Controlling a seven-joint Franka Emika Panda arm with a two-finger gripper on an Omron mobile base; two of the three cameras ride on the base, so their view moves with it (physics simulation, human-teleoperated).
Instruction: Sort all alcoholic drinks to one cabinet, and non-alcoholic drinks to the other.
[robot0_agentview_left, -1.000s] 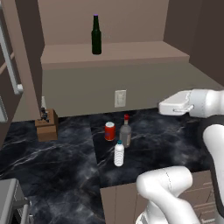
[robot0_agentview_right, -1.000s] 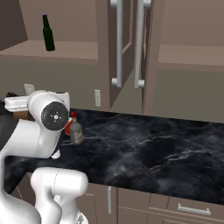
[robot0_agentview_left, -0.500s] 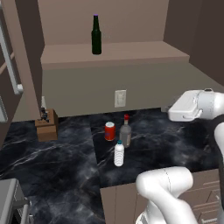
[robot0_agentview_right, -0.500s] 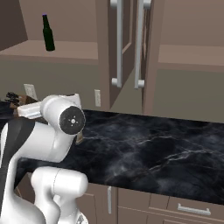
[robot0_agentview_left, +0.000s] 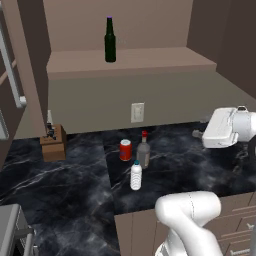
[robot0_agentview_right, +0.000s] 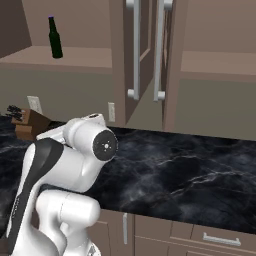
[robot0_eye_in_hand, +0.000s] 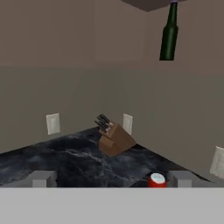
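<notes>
The arm's hand (robot0_agentview_left: 200, 134) has swung rightward and lower, away from the drinks on the counter.

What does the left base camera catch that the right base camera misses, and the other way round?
Left base view alone: the red can, the red-capped bottle and the small white bottle, clustered close on the dark counter, and the arm's white hand end at the right. Right base view alone: the open cabinet doors with long handles, an open shelf to their right, and drawer fronts below the counter. Both: the green bottle upright on the open shelf, the knife block, a wall outlet and the white arm.
</notes>
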